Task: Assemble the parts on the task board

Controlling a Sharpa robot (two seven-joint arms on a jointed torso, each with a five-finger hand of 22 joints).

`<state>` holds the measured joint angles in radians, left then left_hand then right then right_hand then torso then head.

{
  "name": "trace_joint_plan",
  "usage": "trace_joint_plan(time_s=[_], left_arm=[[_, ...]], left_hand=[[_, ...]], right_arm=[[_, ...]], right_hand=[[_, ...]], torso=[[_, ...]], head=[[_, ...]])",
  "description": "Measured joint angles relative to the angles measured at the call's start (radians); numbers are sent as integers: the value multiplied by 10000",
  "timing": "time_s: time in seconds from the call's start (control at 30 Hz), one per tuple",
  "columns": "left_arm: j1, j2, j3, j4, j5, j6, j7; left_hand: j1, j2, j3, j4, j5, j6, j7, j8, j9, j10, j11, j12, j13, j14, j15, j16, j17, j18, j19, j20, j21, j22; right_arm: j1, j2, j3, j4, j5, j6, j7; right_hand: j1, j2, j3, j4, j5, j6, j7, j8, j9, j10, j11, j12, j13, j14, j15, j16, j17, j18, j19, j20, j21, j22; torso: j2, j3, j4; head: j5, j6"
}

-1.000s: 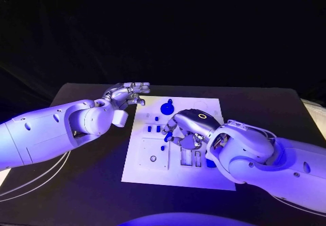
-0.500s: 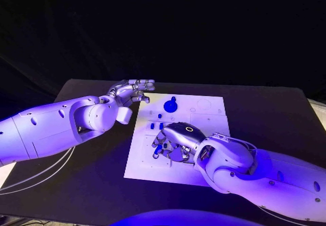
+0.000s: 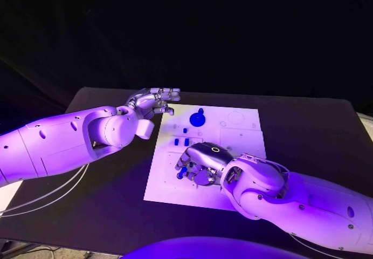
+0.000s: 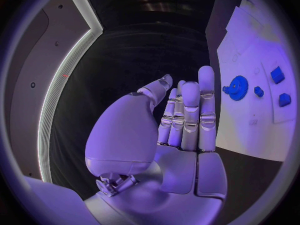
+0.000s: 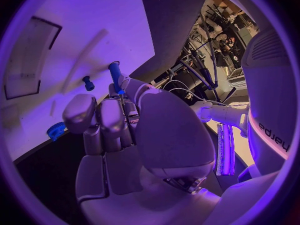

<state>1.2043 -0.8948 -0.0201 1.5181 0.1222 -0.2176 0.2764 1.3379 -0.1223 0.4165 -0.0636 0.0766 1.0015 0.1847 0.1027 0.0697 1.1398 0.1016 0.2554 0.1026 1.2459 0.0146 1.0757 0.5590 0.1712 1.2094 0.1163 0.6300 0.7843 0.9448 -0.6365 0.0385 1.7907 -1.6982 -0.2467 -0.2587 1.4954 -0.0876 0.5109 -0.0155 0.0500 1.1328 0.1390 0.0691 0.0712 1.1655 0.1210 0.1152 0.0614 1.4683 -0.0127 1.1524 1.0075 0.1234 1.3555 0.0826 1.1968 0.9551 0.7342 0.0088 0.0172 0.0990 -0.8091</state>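
The task board (image 3: 233,135) is a flat white rectangular plate lying in the middle of the matte black table (image 3: 311,124), its surface cut with shallow recesses and outlines; a round blue toothed gear (image 3: 197,118) sits near the board's far edge, towards its left side, and two small blocky blue pieces (image 3: 180,142) lie just nearer, close to the left edge. The right hand (image 3: 204,164), smooth silver with a glossy domed back, rests over the board's near left part, its fingers curled and pinching a slim blue cylindrical peg (image 5: 115,73) at their tips; a shorter blue peg (image 5: 88,82) stands on the board just beside it. The left hand (image 3: 153,100) hangs at the board's far left corner, holding nothing, its fingers straight and lying side by side.
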Motion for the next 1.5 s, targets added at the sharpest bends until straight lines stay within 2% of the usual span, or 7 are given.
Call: trace_joint_plan(time_s=[0.3, 0.63, 0.83, 1.33, 1.5], left_arm=[[0, -1, -1, 1, 0, 4, -3], [0, 0, -2, 5, 0, 5, -5], [0, -5, -2, 10, 0, 5, -8], [0, -16, -2, 17, 0, 10, -20], [0, -21, 2, 18, -1, 14, -27]], left_hand=[[0, 0, 0, 0, 0, 0, 0, 0, 0, 0, 0, 0, 0, 0, 0, 0, 1, 0, 0, 0, 0, 0], [0, 0, 1, 0, 0, 1, -1, 38, 0, 0, 0, 0, 0, 0, 0, 0, -8, 0, 0, 0, 0, -4], [0, 0, 1, 0, 0, 1, -1, 38, 0, 0, 0, 0, 0, 0, 0, 0, -14, -1, 0, 0, 0, -9], [0, 0, 1, 0, 0, 1, -1, 37, 0, 0, 0, 0, 0, 0, 0, 0, -13, 0, 0, 0, 0, -8], [0, 0, 1, 0, 0, 1, -1, 37, 0, 0, 0, 0, 0, 0, 0, 0, -12, 0, 0, 0, 0, -8]], right_arm=[[7, 75, 8, -145, -85, 3, 60], [31, 361, -93, -264, -377, 124, 142], [43, 388, -110, -266, -485, 203, 167], [36, 285, -147, -87, -995, 270, -4], [28, 163, -163, 23, -1195, 301, -151]], right_hand=[[1, 1, 72, -12, -18, 0, 0, 0, 1, 2, 2, 1, 0, 0, 0, 0, 0, 0, 0, 0, 0, -1], [0, 0, 76, -14, -23, 0, 0, 0, 1, 19, 19, 2, 37, 0, 0, -1, 1, 0, 0, 0, 0, 8], [0, 0, 83, -21, 3, 0, 0, 0, 2, 19, 20, 1, 57, 0, 0, 38, 1, 0, -1, 0, 0, 7], [-74, 17, 81, -25, 2, 36, 35, 0, 2, 20, 20, -57, 61, 0, 0, 38, 23, 0, -1, 0, 41, 40], [-146, 28, 81, -26, -4, 36, 35, 0, 2, 70, 70, -55, 61, 0, 0, 84, 48, 1, -1, 0, 42, 84]], torso=[[-2, 0, -2], [-2, 0, -1], [-6, -5, -1], [-9, -2, -4], [-11, -2, -7]], head=[[11, -21], [24, -50], [29, -81], [20, -81], [19, -78]])
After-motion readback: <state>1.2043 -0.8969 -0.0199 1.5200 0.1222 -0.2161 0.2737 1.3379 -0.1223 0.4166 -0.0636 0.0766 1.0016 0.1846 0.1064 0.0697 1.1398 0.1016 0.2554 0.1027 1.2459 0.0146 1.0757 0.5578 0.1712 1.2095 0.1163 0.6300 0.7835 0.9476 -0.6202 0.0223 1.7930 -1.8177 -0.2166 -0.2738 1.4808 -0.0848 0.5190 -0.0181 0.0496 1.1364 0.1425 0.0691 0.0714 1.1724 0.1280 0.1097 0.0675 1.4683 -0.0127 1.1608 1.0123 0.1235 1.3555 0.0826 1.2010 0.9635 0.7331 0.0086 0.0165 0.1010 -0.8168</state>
